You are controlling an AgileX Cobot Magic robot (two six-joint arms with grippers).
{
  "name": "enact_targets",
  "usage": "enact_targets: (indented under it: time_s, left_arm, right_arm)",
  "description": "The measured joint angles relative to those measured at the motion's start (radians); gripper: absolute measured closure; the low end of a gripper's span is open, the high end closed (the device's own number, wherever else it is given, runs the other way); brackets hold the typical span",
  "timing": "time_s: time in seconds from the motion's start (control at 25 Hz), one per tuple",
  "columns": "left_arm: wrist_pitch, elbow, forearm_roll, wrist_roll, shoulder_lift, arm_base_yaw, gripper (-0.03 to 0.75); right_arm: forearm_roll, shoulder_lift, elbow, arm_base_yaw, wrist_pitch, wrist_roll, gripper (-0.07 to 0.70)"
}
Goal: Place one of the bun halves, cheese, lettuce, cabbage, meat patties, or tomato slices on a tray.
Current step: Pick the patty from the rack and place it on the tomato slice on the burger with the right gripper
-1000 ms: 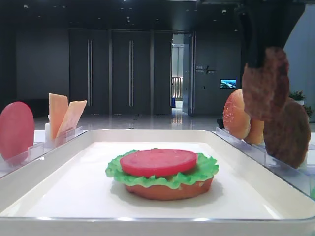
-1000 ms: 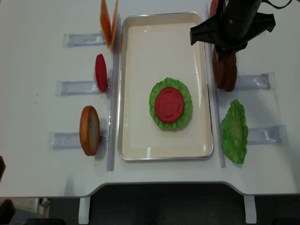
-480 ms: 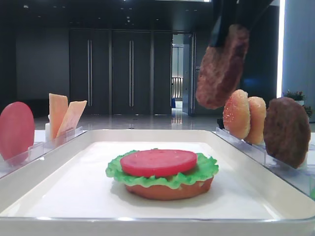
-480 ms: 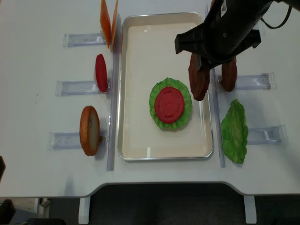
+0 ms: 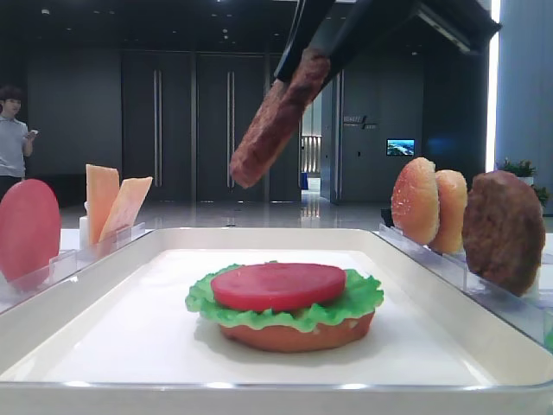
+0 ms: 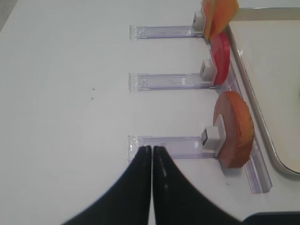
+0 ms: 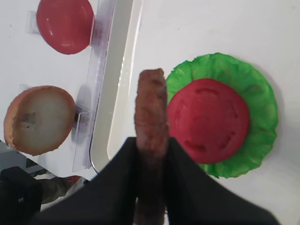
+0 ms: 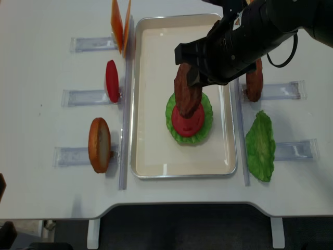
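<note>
White surface (image 8: 47, 31) carries clear slotted racks (image 8: 86, 96) either side of white tray (image 8: 156, 156). Tray holds stack: bun bottom half (image 5: 298, 333), lettuce (image 5: 359, 298), tomato slice (image 5: 276, 285). Right arm (image 8: 250, 36) covers tray's far right edge and part of right racks. Right jaws (image 7: 151, 154) clamp meat patty (image 8: 187, 94) edge-on, tilted, above stack, apart from it. Left jaws (image 6: 152, 154) closed, empty, near rack with bun half (image 6: 234, 129).
</note>
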Motion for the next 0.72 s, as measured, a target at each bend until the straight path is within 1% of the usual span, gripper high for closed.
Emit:
enact_targets:
  time_s: [0.16, 0.24, 0.36, 0.44, 0.6, 0.72]
  left_arm:
    - [0.000, 0.000, 0.000, 0.000, 0.000, 0.000, 0.716]
    - [0.000, 0.000, 0.000, 0.000, 0.000, 0.000, 0.716]
    - [0.000, 0.000, 0.000, 0.000, 0.000, 0.000, 0.716]
    - [0.000, 0.000, 0.000, 0.000, 0.000, 0.000, 0.716]
    - [0.000, 0.000, 0.000, 0.000, 0.000, 0.000, 0.716]
    - [0.000, 0.000, 0.000, 0.000, 0.000, 0.000, 0.716]
  right_arm:
    - [0.105, 0.000, 0.066, 0.000, -0.060, -0.101, 0.518]
    - [0.164, 0.000, 0.091, 0.000, -0.076, -0.163, 0.518]
    - [0.246, 0.006, 0.110, 0.000, -0.082, -0.256, 0.518]
    - [0.285, 0.020, 0.111, 0.000, -0.086, -0.299, 0.518]
    - [0.304, 0.043, 0.111, -0.001, -0.100, -0.344, 0.518]
    - [0.319, 0.059, 0.112, -0.024, -0.100, -0.374, 0.518]
